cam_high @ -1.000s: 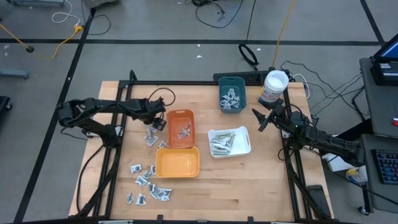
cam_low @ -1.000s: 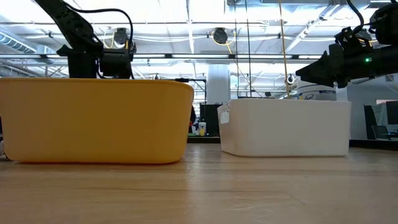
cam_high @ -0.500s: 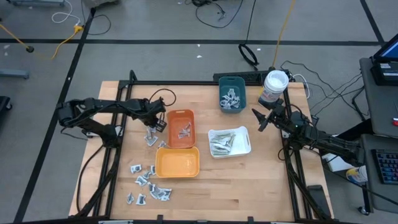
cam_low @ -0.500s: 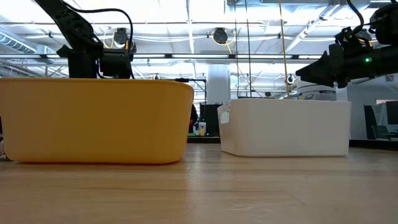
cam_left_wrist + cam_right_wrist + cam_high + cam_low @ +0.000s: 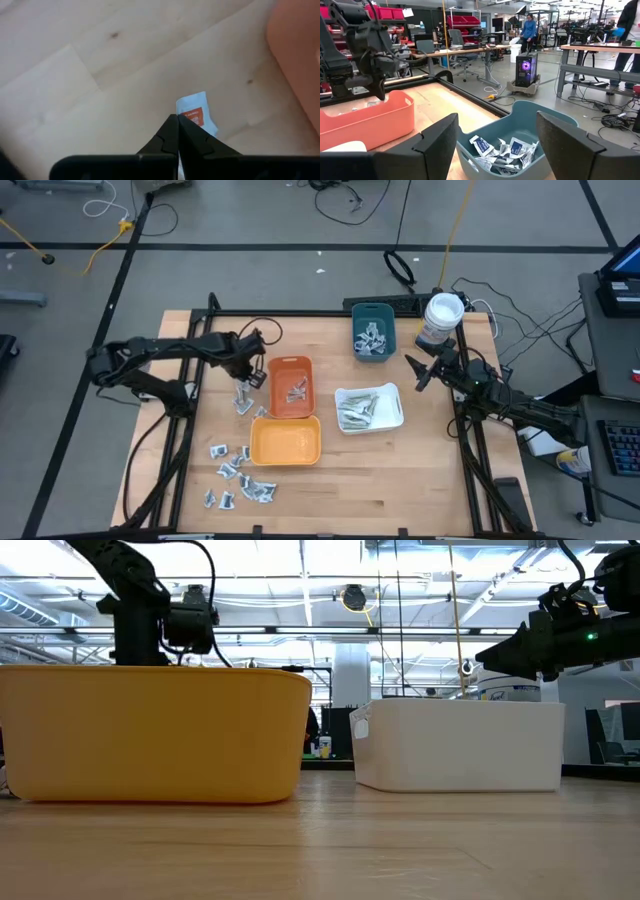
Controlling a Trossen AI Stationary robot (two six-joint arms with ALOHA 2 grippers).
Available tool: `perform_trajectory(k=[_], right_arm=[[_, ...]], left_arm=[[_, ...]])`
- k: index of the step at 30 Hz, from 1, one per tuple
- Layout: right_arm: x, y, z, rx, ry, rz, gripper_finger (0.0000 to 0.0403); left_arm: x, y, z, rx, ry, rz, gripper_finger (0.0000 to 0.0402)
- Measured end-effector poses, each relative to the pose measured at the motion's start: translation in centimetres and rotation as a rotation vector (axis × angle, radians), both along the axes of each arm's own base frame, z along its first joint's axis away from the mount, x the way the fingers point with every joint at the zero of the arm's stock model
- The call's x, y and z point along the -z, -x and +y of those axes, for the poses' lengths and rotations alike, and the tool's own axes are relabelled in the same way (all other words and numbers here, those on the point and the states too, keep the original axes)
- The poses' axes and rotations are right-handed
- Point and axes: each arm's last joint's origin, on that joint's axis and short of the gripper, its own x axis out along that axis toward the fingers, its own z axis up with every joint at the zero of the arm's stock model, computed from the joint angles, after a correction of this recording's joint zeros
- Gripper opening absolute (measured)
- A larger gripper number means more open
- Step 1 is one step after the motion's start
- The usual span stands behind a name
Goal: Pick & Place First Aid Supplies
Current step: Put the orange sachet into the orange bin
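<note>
Orange tray (image 5: 291, 387) sits just beside my left gripper (image 5: 177, 120), which pinches a packet (image 5: 198, 116); my right gripper (image 5: 497, 134), spread wide, waits farther off.

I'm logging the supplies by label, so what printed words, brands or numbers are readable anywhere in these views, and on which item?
No text can be read in full in any view.
Packet pinched by the shut left end effector: orange patch with white lettering, too blurred to read.
Tub by the teal tray: blue label, print too small.
Sachets in the teal tray: blue marks, lettering illegible.
Right end effector: open, no markings visible.
</note>
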Motion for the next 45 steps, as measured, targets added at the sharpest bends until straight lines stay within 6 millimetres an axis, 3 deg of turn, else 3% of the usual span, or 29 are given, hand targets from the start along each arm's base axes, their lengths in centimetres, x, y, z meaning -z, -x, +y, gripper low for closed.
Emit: perform_trajectory(k=[14, 35, 41, 45], right_arm=[[0.0, 0.0, 0.0, 0.000, 0.000, 0.000, 0.0263], [0.0, 0.0, 0.0, 0.000, 0.000, 0.000, 0.0263], [0.0, 0.0, 0.0, 0.000, 0.000, 0.000, 0.0263], [0.0, 0.0, 0.0, 0.000, 0.000, 0.000, 0.0263]], left_arm=[[-4.2, 0.6, -1.2, -0.049, 0.046, 0.024, 0.0001], [-7.5, -12.1, -1.9, -0.029, 0.051, -0.006, 0.0000], [-7.9, -14.0, -1.7, -0.023, 0.047, -0.026, 0.0000], [-7.1, -14.4, -2.0, -0.037, 0.048, 0.001, 0.0000]])
